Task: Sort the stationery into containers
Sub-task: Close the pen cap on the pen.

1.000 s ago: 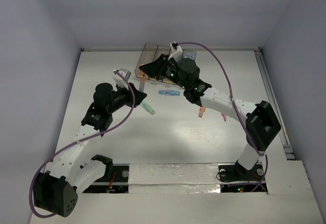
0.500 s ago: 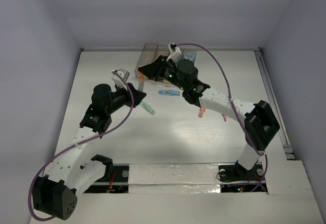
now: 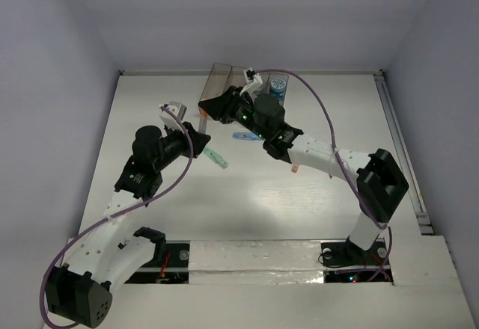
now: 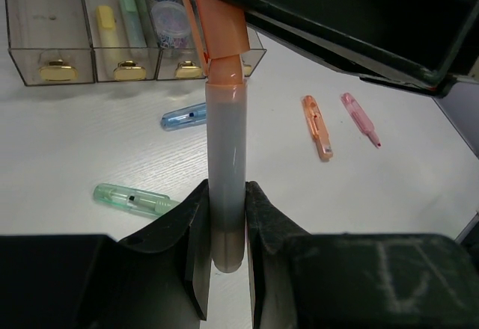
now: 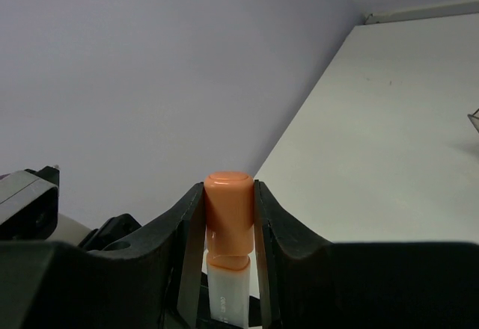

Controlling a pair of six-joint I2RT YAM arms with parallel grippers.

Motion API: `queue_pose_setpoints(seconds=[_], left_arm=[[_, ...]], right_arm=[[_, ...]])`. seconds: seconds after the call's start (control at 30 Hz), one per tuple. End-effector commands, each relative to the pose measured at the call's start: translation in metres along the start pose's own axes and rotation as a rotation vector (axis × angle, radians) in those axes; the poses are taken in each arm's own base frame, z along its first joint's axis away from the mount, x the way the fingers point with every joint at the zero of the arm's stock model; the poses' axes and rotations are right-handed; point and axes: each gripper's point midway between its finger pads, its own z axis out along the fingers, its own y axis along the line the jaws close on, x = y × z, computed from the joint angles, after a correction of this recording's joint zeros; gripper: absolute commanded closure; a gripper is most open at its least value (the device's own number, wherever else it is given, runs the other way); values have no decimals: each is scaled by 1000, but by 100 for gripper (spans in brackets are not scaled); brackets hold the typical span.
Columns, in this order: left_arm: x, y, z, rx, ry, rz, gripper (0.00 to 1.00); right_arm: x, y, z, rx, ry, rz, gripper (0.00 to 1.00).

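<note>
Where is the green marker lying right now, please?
In the top view the green marker lies on the table, left of centre, beside the left gripper, with the blue marker just beyond it.

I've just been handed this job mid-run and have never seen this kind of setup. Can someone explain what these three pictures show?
Two robot arms stand at a white table. One picture looks down from above; the other two come from a camera on each wrist. The left pincer grips the pale barrel of an orange-capped marker, and the right pincer grips its cap. Loose on the table lie a blue marker, a green marker, an orange marker and a pink marker. Four smoky bins stand in a row; one holds yellow and green markers, another tape rolls.
</note>
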Motion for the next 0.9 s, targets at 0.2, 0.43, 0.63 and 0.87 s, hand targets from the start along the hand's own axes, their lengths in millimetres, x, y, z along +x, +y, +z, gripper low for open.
queue_pose_setpoints(seconds=[0.2, 0.43, 0.63, 0.87], left_arm=[[-42, -10, -12, -5, -149, 30, 100], [-54, -11, -24, -25, -206, 41, 100], [-54, -13, -26, -17, -208, 48, 100], [-55, -12, -28, -26, -211, 50, 100]], right_arm=[[5, 45, -3, -79, -112, -13, 98], [14, 48, -6, -76, -106, 5, 98], [25, 56, -8, -80, -76, -35, 98], [47, 46, -11, -8, 2, -126, 100]])
